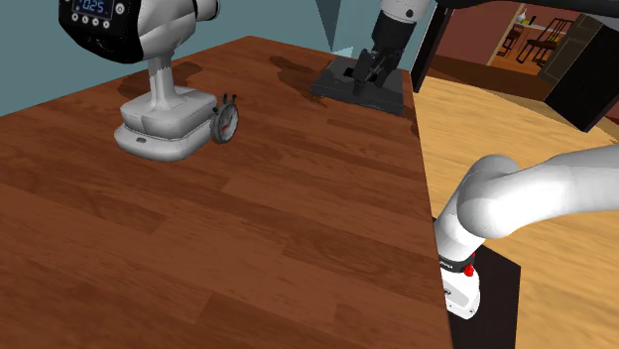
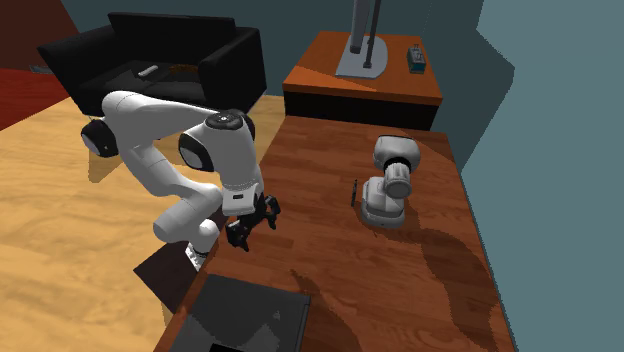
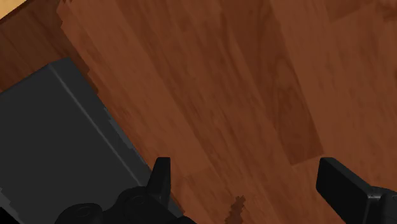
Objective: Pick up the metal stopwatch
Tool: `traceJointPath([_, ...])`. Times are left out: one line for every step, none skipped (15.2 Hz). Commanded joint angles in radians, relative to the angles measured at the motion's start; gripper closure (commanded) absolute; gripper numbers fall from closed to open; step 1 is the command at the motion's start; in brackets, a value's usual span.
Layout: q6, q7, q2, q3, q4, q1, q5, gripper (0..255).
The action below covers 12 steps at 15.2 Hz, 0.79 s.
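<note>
Well apart from the stopwatch (image 1: 226,121), the open claw (image 3: 248,173) hangs above the table (image 1: 298,238).

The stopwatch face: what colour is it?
The stopwatch face is white, grey-rimmed; shoulder view shows it best.

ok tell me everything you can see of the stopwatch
The stopwatch is small and round, with a silvery rim, a pale dial and dark knobs on top. It stands upright on its edge on the wooden table, right by the base of a pale grey appliance, seemingly leaning on it. In the second exterior view it shows edge-on as a thin dark sliver. Nothing grips it.
</note>
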State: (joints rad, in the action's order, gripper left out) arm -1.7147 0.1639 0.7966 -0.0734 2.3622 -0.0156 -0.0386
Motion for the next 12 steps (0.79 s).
traceJointPath([0.000, 0.000, 0.000, 0.000, 0.000, 0.000, 0.000, 0])
traceJointPath([0.000, 0.013, -0.027, -0.017, -0.022, -0.008, 0.010, 0])
traceJointPath([0.001, 0.026, -0.054, -0.034, -0.045, -0.015, 0.020, 0])
traceJointPath([0.002, 0.038, -0.082, -0.051, -0.068, -0.022, 0.029, 0])
traceJointPath([0.004, 0.051, -0.110, -0.067, -0.093, -0.028, 0.037, 0])
traceJointPath([0.006, 0.063, -0.139, -0.084, -0.118, -0.034, 0.044, 0])
traceJointPath([0.008, 0.076, -0.167, -0.100, -0.145, -0.039, 0.051, 0])
traceJointPath([0.010, 0.089, -0.196, -0.116, -0.172, -0.045, 0.057, 0])
traceJointPath([0.014, 0.102, -0.226, -0.133, -0.200, -0.050, 0.061, 0])
traceJointPath([0.017, 0.114, -0.256, -0.149, -0.229, -0.054, 0.066, 0])
traceJointPath([0.021, 0.127, -0.286, -0.165, -0.259, -0.059, 0.069, 0])
traceJointPath([0.026, 0.141, -0.317, -0.181, -0.290, -0.063, 0.071, 0])
